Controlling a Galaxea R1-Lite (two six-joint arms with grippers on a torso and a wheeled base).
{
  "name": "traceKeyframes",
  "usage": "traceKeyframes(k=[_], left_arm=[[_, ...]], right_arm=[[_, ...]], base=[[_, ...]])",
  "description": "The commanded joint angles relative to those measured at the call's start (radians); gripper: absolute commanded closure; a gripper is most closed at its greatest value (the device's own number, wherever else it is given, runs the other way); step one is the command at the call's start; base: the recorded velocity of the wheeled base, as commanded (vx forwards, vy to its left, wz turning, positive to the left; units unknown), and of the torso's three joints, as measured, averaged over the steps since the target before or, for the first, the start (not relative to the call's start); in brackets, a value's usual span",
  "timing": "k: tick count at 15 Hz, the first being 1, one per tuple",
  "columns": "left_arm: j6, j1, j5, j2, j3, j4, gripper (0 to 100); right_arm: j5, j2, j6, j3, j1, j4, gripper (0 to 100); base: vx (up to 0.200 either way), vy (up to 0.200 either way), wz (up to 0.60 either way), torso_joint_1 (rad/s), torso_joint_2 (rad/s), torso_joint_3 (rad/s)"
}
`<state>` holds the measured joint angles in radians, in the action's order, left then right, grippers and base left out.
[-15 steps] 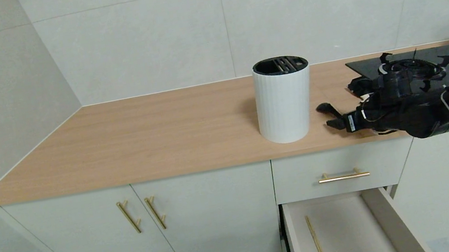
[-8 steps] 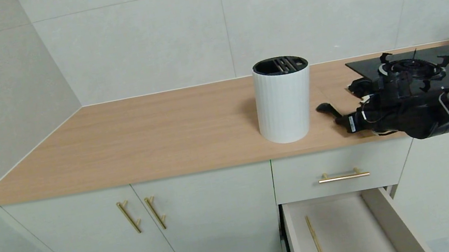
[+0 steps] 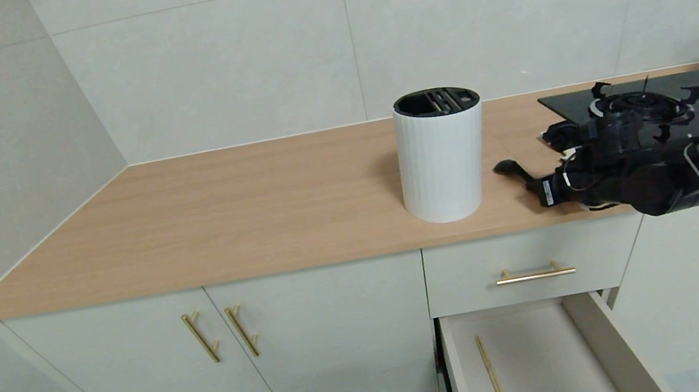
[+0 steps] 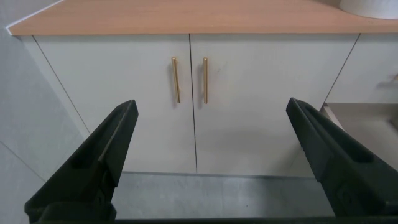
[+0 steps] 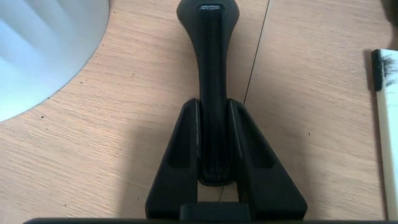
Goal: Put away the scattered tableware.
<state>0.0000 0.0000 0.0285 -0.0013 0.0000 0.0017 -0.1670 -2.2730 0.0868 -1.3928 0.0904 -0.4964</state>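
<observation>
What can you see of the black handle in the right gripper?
The handle is slim, black and glossy, like plastic, with a ridge along its length and a wider rounded end. It lies level, low over the wooden counter, beside the white holder. The right gripper is shut on its other end, with the rounded end pointing away. I cannot tell whether it touches the counter. What utensil it belongs to is hidden.
</observation>
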Motion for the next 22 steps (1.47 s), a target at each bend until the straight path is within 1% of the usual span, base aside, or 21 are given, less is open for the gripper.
traceKeyframes(k=[1, 2, 4, 5, 7, 8, 9, 10, 11, 14, 17, 18, 22], left_arm=[[0.0, 0.0, 0.001, 0.001, 0.0, 0.0, 0], [0.0, 0.0, 0.001, 0.001, 0.0, 0.0, 0], [0.0, 0.0, 0.001, 0.001, 0.0, 0.0, 0], [0.0, 0.0, 0.001, 0.001, 0.0, 0.0, 0], [0.0, 0.0, 0.001, 0.001, 0.0, 0.0, 0], [0.0, 0.0, 0.001, 0.001, 0.0, 0.0, 0], [0.0, 0.0, 0.001, 0.001, 0.0, 0.0, 0], [0.0, 0.0, 0.001, 0.001, 0.0, 0.0, 0], [0.0, 0.0, 0.001, 0.001, 0.0, 0.0, 0], [0.0, 0.0, 0.001, 0.001, 0.0, 0.0, 0], [0.0, 0.0, 0.001, 0.001, 0.0, 0.0, 0], [0.0, 0.0, 0.001, 0.001, 0.0, 0.0, 0], [0.0, 0.0, 0.001, 0.001, 0.0, 0.0, 0]], right_arm=[[0.006, 0.041, -0.009, 0.008, 0.002, 0.007, 100], [0.012, 0.07, -0.032, 0.012, 0.008, 0.052, 100], [0.015, 0.179, -0.119, 0.023, 0.018, 0.2, 100], [0.018, 0.239, -0.157, 0.054, 0.028, 0.249, 100], [0.021, 0.382, -0.199, 0.167, 0.031, 0.28, 100], [0.032, 0.455, -0.206, 0.236, 0.034, 0.289, 100], [0.04, 0.5, -0.206, 0.276, 0.038, 0.306, 100], [0.041, 0.598, -0.206, 0.353, 0.045, 0.355, 100], [0.037, 0.664, -0.206, 0.403, 0.054, 0.374, 100], [0.043, 0.802, -0.205, 0.531, 0.091, 0.375, 100], [0.043, 0.877, -0.203, 0.635, 0.112, 0.371, 100], [0.047, 0.888, -0.199, 0.658, 0.127, 0.369, 100], [0.054, 0.879, -0.197, 0.686, 0.13, 0.369, 100]], base=[[0.0, 0.0, 0.0, 0.0, 0.0, 0.0], [0.0, 0.0, 0.0, 0.0, 0.0, 0.0], [0.0, 0.0, 0.0, 0.0, 0.0, 0.0], [0.0, 0.0, 0.0, 0.0, 0.0, 0.0], [0.0, 0.0, 0.0, 0.0, 0.0, 0.0], [0.0, 0.0, 0.0, 0.0, 0.0, 0.0], [0.0, 0.0, 0.0, 0.0, 0.0, 0.0], [0.0, 0.0, 0.0, 0.0, 0.0, 0.0], [0.0, 0.0, 0.0, 0.0, 0.0, 0.0], [0.0, 0.0, 0.0, 0.0, 0.0, 0.0], [0.0, 0.0, 0.0, 0.0, 0.0, 0.0], [0.0, 0.0, 0.0, 0.0, 0.0, 0.0], [0.0, 0.0, 0.0, 0.0, 0.0, 0.0]])
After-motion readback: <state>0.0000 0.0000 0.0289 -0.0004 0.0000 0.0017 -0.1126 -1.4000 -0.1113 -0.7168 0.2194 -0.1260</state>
